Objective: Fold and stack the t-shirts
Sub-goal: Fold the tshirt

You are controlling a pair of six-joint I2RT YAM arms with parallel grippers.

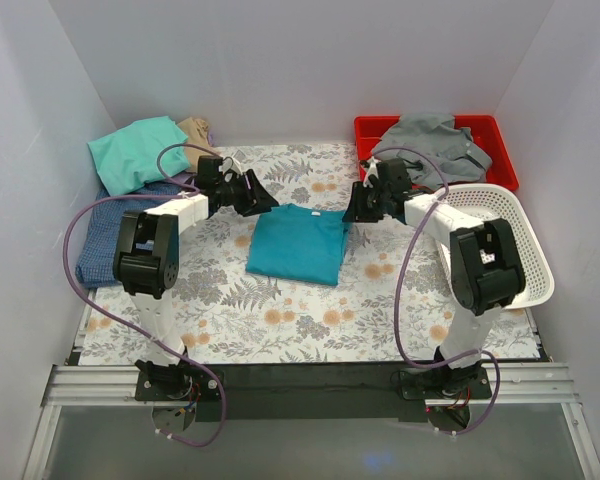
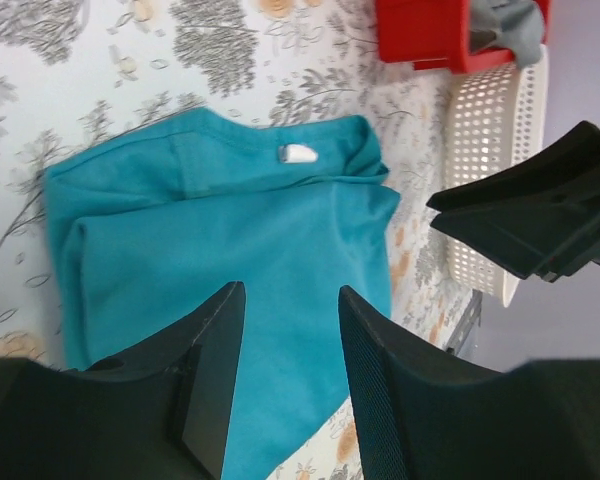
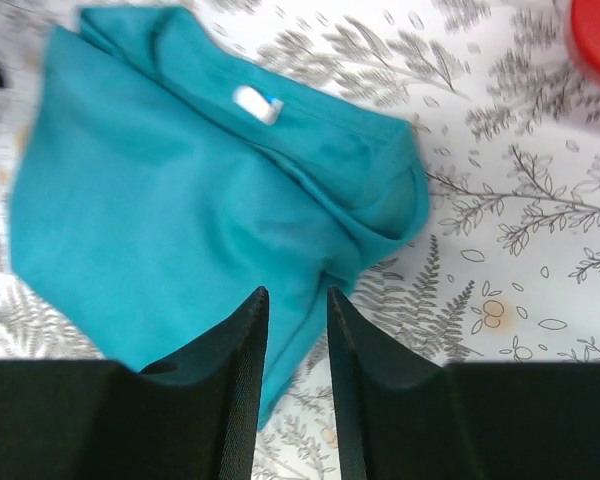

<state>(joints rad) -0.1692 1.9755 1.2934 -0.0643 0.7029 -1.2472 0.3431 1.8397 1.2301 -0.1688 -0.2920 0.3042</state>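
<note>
The folded teal t-shirt [image 1: 298, 245] is lying mid floral mat [image 1: 380, 320]. The left gripper [image 1: 267, 199] and right gripper [image 1: 352, 208] are hovering over the mat's far half, jaws parted and empty. Catching only one loose layer risks undoing the fold.

Deep-teal t-shirt [image 1: 298, 244] folded flat mid-table, mint t-shirt [image 1: 138, 150] back left, grey t-shirt [image 1: 430, 140] back right
</note>
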